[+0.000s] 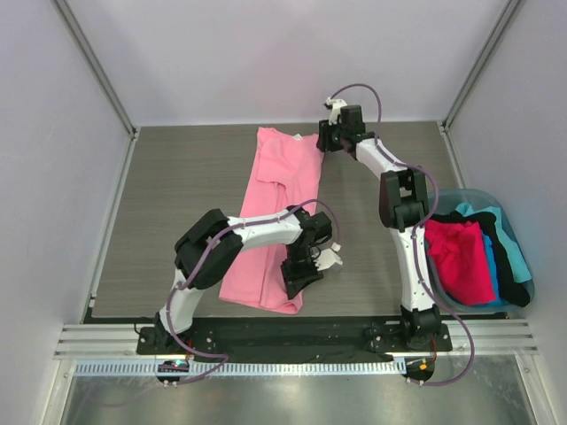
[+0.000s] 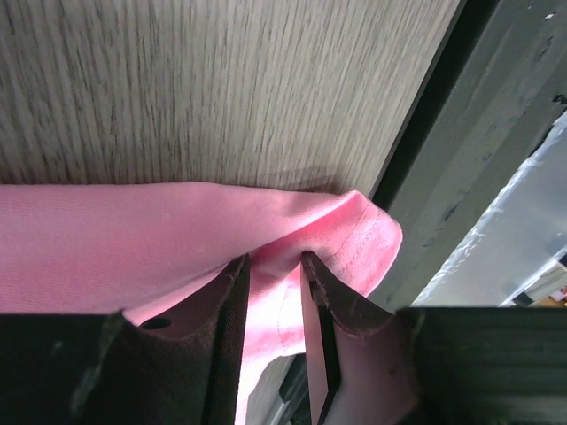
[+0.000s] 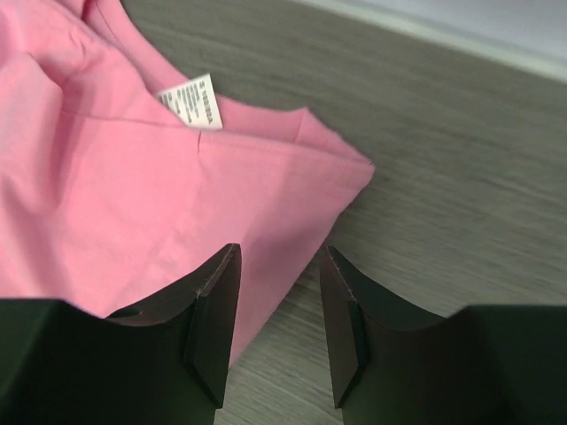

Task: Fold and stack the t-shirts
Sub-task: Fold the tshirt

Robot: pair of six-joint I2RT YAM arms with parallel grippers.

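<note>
— While the light pink shirt [image 1: 275, 212] lay as a long narrow strip down the middle of the table [image 1: 177, 204], from upper centre to lower centre of the overhead view, which step was in hand?

— I judged it the crosswise fold. The shirt already looked doubled lengthwise, so the ends remained to be brought together.

— And the grippers?

— The left gripper [image 2: 273, 266] was at the strip's lower end, its fingers clenched on a corner of the cloth, with pink fabric pinched between them. The right gripper [image 3: 280, 257] was at the upper end, jaws apart and gripping nothing, poised over the shirt's edge just below the white tag [image 3: 190, 102]. Whether it touched the cloth I could not tell.

— What did the next move call for?

— In my view, the right gripper needed to close on that upper edge, so both ends were held. Then one end could be carried over the other without dragging the strip askew.

— And the rest of the job?

— The hot pink shirt [image 1: 461, 261], black shirt [image 1: 500, 252] and teal shirt [image 1: 467, 211] sat heaped in the tub [image 1: 485, 192] at the right. So I reckoned the stacking was barely begun.
</note>
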